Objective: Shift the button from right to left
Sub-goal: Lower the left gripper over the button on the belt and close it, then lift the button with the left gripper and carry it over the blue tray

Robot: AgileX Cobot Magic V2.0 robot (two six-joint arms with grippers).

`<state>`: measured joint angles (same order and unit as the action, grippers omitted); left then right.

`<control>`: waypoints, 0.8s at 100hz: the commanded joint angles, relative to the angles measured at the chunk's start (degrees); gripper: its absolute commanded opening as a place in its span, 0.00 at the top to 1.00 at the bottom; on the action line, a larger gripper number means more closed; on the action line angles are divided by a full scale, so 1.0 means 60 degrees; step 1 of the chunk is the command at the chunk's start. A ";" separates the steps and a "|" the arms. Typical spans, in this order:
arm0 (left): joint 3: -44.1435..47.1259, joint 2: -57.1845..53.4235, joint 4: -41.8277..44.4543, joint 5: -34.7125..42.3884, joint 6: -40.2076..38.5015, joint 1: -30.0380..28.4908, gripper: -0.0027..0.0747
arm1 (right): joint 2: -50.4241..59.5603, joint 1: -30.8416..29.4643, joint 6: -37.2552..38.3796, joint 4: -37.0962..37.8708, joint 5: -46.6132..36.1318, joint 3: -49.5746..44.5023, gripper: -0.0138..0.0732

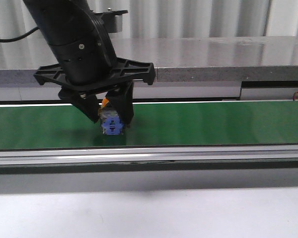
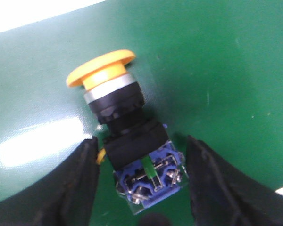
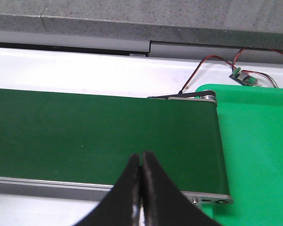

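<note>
The button [image 1: 111, 125] lies on the green conveyor belt [image 1: 213, 124], left of the belt's middle. The front view shows its periwinkle-blue scalloped base with an orange bit above. In the left wrist view the button [image 2: 127, 141] lies on its side: orange mushroom cap, silver ring, black body, blue terminal block. My left gripper [image 1: 109, 113] hangs right over it. Its black fingers [image 2: 85, 174] stand on both sides of the blue base with green belt showing in the gaps, so it is open [image 2: 141, 141]. My right gripper [image 3: 141, 157] is shut and empty over the belt's right end, out of the front view.
The belt [image 3: 85, 132] has metal side rails and ends at a roller on the right. A bright green mat [image 3: 259, 141] lies beyond that end. A small circuit board [image 3: 245, 77] with red and black wires sits behind. A grey ledge [image 1: 213, 59] runs along the back.
</note>
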<state>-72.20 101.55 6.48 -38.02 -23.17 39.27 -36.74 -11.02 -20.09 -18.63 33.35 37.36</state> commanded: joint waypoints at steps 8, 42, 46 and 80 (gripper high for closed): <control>-0.0311 -0.0425 0.0239 0.0185 -0.0098 -0.0025 0.97 | 0.0020 0.0011 -0.0089 -0.0162 -0.0599 0.0230 0.92; -0.0311 -0.1368 0.1044 -0.0965 -0.0098 -0.0270 0.99 | 0.0020 0.0011 -0.0089 -0.0162 -0.0599 0.0230 0.92; -0.0311 -0.1637 0.1214 -0.1227 -0.0098 -0.0270 0.99 | 0.0020 0.0011 -0.0089 -0.0162 -0.0599 0.0230 0.92; 0.0271 -0.4334 0.2466 -0.2628 0.0001 -0.1221 0.99 | 0.0020 0.0011 -0.0089 -0.0162 -0.0599 0.0230 0.92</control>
<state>-70.77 81.48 19.27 -54.41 -23.17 35.15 -36.74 -11.02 -20.09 -18.63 33.35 37.36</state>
